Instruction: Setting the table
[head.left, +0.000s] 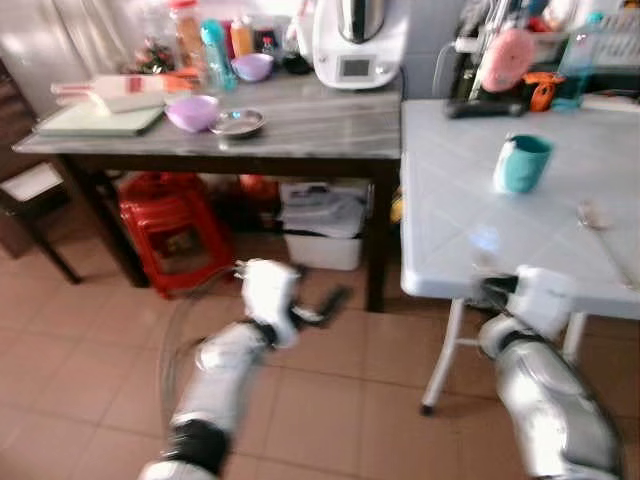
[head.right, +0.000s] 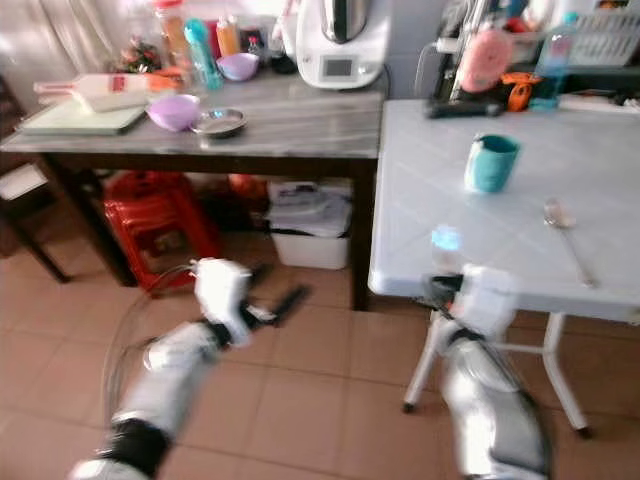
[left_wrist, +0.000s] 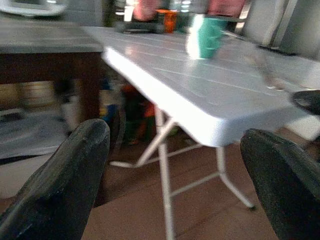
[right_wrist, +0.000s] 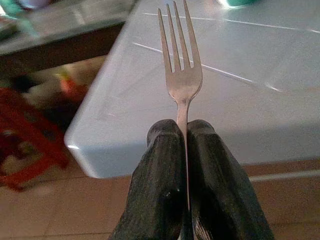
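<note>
- Holding a fork (right_wrist: 181, 65) by its handle, the right tool (right_wrist: 183, 131) is clenched on it, tines pointing out ahead toward the white table (head.left: 470, 215).
- The pinch sits on the narrow handle below the neck; both pads press its narrow side edges, and the fork stands straight between them.
- The fork looks like thin, stiff, polished metal: light, hard to damage, but probably slick, so it could swivel or slide in a loose pinch. A hold on the flat of the handle, not on its edges as here, seems the safest place.
- The right tool is low at the near edge of the white table, the fork's tines already over the top.
- The left tool (left_wrist: 175, 175) is released, fingers (left_wrist: 65, 185) wide apart with nothing between them, hanging over the tiled floor (head.left: 90, 330) near the dark table (head.left: 320, 125).
- A teal mug (head.left: 523, 163) stands on the white table, and a spoon (head.left: 598, 228) lies well apart from it, nearer the right edge.
- Laying the fork flat calls for a low release, or it may bounce and skid on the smooth top.
</note>
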